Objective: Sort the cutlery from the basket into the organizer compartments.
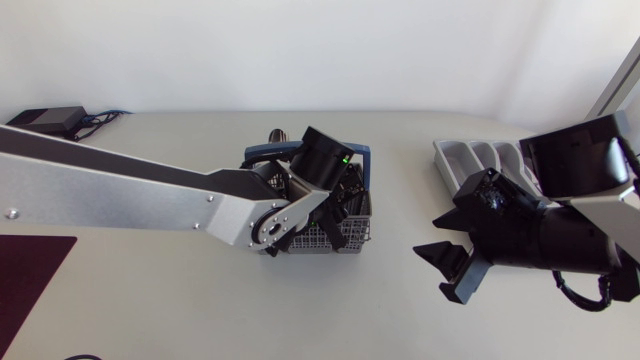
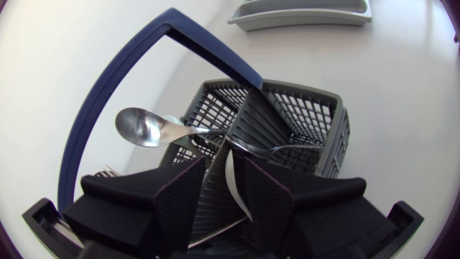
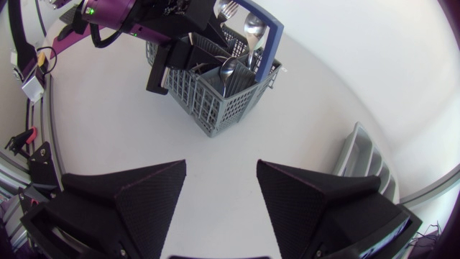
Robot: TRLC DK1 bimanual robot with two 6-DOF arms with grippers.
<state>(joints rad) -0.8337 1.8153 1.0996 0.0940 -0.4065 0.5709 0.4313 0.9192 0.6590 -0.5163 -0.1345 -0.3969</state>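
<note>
A grey mesh cutlery basket [image 1: 322, 238] with a blue handle [image 2: 108, 93] stands mid-table. My left gripper [image 2: 221, 164] is lowered into it, open. Its fingers straddle an inner partition and a shiny cutlery handle [image 2: 233, 183] that lies against one finger. Ahead of the gripper a spoon [image 2: 140, 127] sticks out over the basket's rim, and a second spoon stands in a compartment. The grey organizer [image 1: 475, 160] sits at the back right. My right gripper [image 1: 445, 270] hangs open and empty over bare table between basket [image 3: 215, 97] and organizer [image 3: 363, 155].
My left arm's long silver link [image 1: 120, 195] crosses the table's left half. A black box with cables [image 1: 45, 118] lies at the back left corner. A dark maroon mat [image 1: 30, 270] covers the front left.
</note>
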